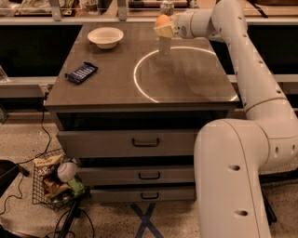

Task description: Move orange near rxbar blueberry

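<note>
The orange (162,20) is a small round orange-yellow fruit held in my gripper (164,27), lifted above the back middle of the table. The gripper is shut on it, at the end of the white arm that reaches in from the right. The rxbar blueberry (82,73) is a flat dark blue wrapper lying near the table's left edge, well to the left and nearer the front than the orange.
A white bowl (105,37) stands at the back left of the table (139,95). A drink can (166,6) stands at the back edge behind the gripper. A white ring is marked on the tabletop. A wire basket (51,181) of items sits on the floor at left.
</note>
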